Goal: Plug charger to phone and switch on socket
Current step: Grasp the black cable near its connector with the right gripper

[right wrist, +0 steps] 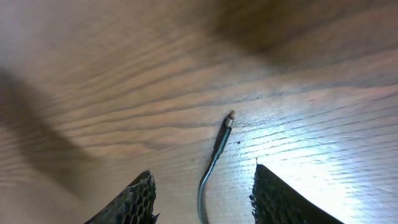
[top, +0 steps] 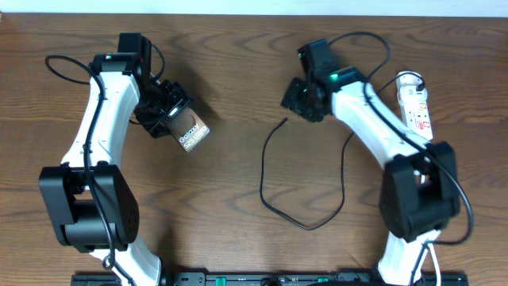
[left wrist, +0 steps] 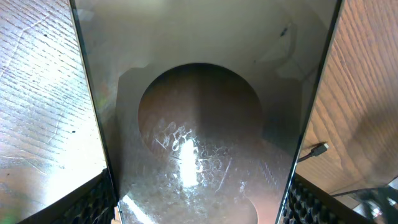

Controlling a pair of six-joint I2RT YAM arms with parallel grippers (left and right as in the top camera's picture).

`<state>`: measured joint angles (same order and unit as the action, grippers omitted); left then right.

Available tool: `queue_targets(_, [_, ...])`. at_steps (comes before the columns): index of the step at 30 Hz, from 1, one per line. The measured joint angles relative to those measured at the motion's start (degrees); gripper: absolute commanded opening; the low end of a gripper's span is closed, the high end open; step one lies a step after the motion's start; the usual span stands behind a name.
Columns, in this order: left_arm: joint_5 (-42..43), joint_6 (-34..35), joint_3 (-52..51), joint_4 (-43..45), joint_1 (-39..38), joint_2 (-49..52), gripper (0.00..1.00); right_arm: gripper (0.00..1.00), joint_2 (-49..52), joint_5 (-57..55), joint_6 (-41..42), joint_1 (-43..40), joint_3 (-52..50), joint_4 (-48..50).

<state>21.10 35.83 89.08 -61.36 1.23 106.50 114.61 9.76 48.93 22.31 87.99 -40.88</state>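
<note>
My left gripper is shut on the phone, which shows "Galaxy" lettering and is held at the table's left. In the left wrist view the phone's glossy screen fills the frame between the fingers, and the plug tip shows at the right. The charger is a thin black cable looping over the middle of the table. My right gripper is open above its free end; the plug tip lies on the wood between and ahead of the fingers. The white socket strip lies at the far right.
The charger cable curves back under the right arm toward the white socket strip. The left arm's base stands at the front left. The wooden table runs to a pale wall edge at the back.
</note>
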Motion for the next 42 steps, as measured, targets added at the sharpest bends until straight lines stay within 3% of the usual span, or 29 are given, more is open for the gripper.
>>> queue_targets(13, [0.0,0.0,0.0,0.04,0.0,0.0,0.61,0.38,8.28,-0.61,5.46,3.45,0.02,0.72])
queue_targets(42, [0.0,0.0,0.0,0.04,0.0,0.0,0.61,0.19,8.83,-2.89,8.81,6.34,0.04,1.62])
